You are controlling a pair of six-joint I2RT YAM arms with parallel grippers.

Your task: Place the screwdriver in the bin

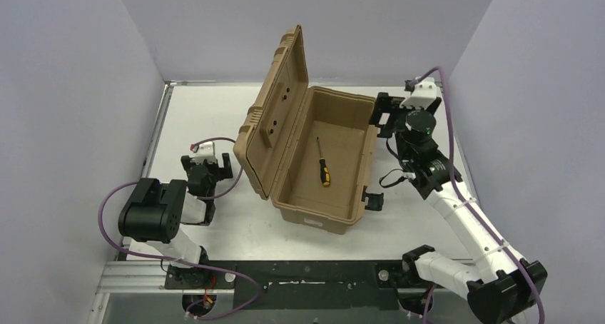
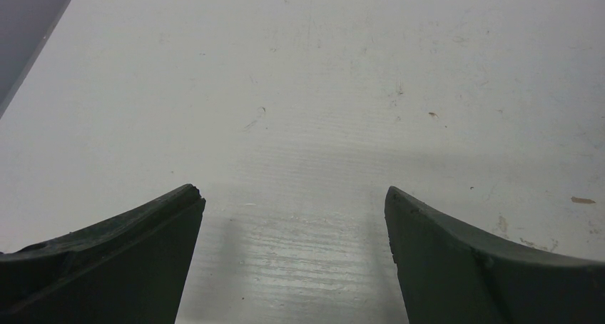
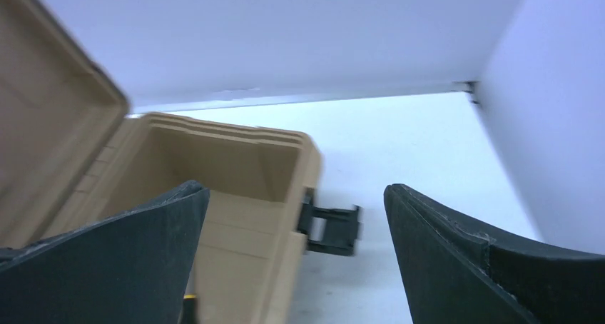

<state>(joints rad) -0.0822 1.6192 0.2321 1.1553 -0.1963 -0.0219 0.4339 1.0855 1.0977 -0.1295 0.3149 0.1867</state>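
The tan bin stands open in the middle of the table, its ribbed lid upright on the left side. The screwdriver, black-and-yellow handle toward me, lies flat on the bin's floor. My right gripper is open and empty, just outside the bin's far right corner. In the right wrist view the open gripper looks at the bin's wall, with a sliver of the screwdriver handle at the bottom. My left gripper is open and empty left of the bin, over bare table.
Black latches hang off the bin's right side and also show in the right wrist view. White walls enclose the table on the left, back and right. The lid stands between my left gripper and the bin's inside.
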